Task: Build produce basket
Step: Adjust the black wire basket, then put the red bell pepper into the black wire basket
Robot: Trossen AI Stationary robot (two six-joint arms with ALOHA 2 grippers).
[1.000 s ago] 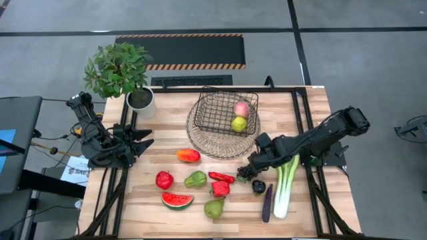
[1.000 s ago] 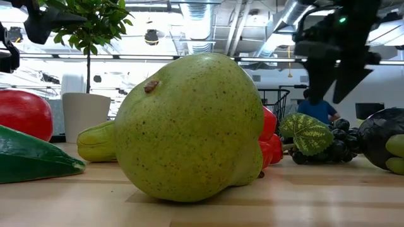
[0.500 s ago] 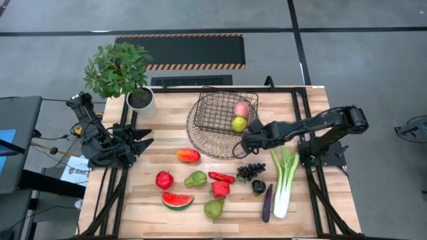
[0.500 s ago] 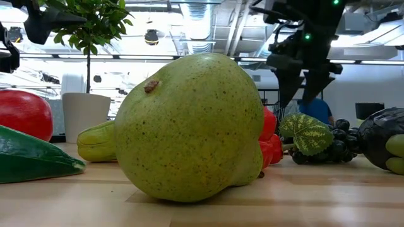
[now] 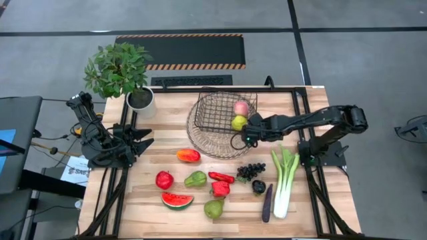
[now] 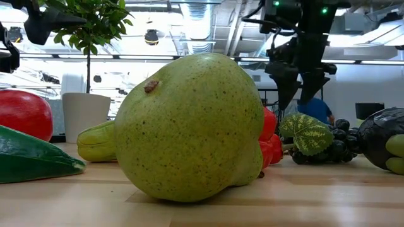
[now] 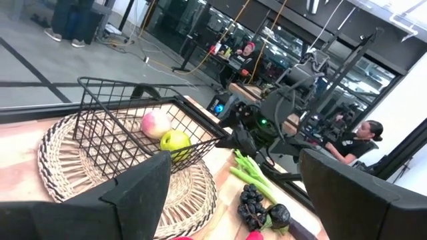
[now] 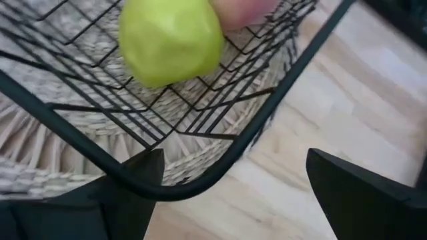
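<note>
The dark wire basket (image 5: 223, 112) stands on a round pale wicker mat (image 5: 200, 143) and holds a peach (image 5: 241, 108) and a green fruit (image 5: 239, 123). My right gripper (image 5: 241, 139) hangs open and empty over the basket's near right corner; in its wrist view the basket rim (image 8: 267, 120) runs between its fingers without touching them. On the wood lie a mango (image 5: 188, 155), red apple (image 5: 164, 180), green pears (image 5: 195, 179) (image 5: 213, 209), chili (image 5: 221, 177), watermelon slice (image 5: 177, 200), grapes (image 5: 250, 171), eggplant (image 5: 267, 203) and leek (image 5: 285, 180). My left gripper (image 5: 143, 140) waits open at the table's left edge.
A leafy plant in a white pot (image 5: 140, 100) stands at the far left corner. A red pepper (image 5: 220, 189) and a dark round piece (image 5: 259, 187) lie among the produce. Bare wood shows between the mango and the left arm. People sit in the room behind.
My right gripper has swung from above the grapes toward the table's far edge and a little left, ending over the basket's near right corner. It stayed open and carried nothing. The grapes lie where they were.
</note>
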